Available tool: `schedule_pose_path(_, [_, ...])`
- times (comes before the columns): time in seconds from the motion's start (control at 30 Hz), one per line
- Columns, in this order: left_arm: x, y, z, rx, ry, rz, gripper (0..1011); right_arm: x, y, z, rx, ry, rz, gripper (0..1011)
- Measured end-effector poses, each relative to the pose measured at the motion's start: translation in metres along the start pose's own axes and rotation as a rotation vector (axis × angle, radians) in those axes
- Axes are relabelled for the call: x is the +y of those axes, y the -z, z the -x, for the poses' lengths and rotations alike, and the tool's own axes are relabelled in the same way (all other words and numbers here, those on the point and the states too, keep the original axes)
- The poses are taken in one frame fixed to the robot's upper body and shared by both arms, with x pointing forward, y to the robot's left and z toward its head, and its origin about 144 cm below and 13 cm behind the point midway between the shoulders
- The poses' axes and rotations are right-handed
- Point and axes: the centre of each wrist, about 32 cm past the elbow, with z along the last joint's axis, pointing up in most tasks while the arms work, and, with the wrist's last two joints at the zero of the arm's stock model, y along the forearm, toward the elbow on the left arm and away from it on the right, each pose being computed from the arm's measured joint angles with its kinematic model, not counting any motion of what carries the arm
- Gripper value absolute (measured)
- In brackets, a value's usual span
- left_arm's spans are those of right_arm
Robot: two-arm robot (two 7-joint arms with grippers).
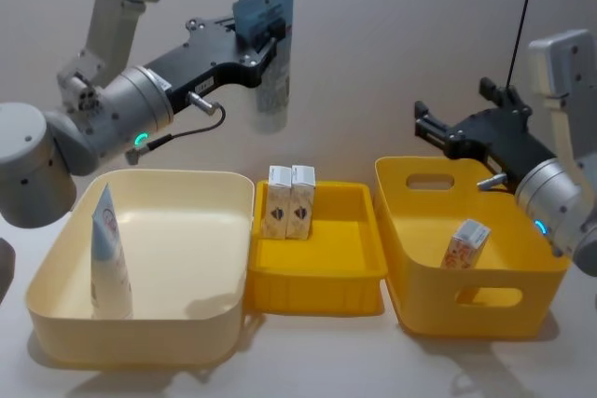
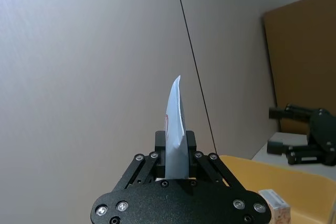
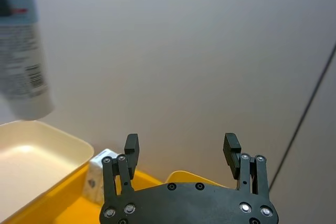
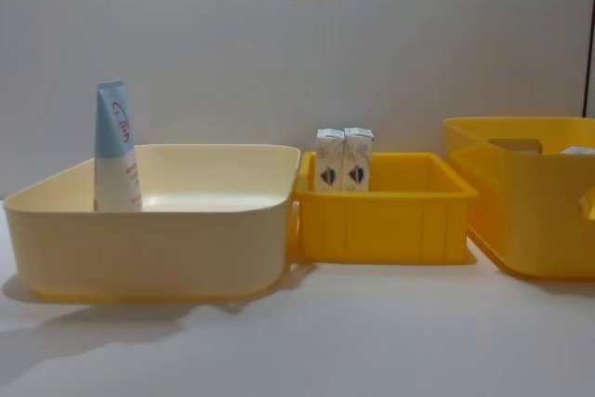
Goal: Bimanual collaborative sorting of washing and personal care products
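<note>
Slippage hazard: left pincer [image 1: 267, 33] clenches the light-blue pouch [image 1: 274, 90] by one end, pouch hanging beneath it, cream bin [image 1: 177, 174] well below, so a weak hold could drop it astray; right pincer [image 1: 423, 123] stands released, empty.

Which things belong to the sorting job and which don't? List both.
Job: pouch in the left gripper; tube in cream bin; two cartons in yellow tray; one carton in yellow basket, right gripper open by its far edge; cream bin, yellow tray, yellow basket.
Not job: black cable.
</note>
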Motion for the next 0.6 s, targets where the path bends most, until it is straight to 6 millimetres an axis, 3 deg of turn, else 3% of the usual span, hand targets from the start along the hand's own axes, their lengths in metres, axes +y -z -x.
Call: schedule_pose_path(0.6, [-0.0045, -0.0026, 0.0014, 0.012, 0.014, 0.025, 201, 0.0062, 0.0050, -0.0033, 0.026, -0.225, 0.020, 1001])
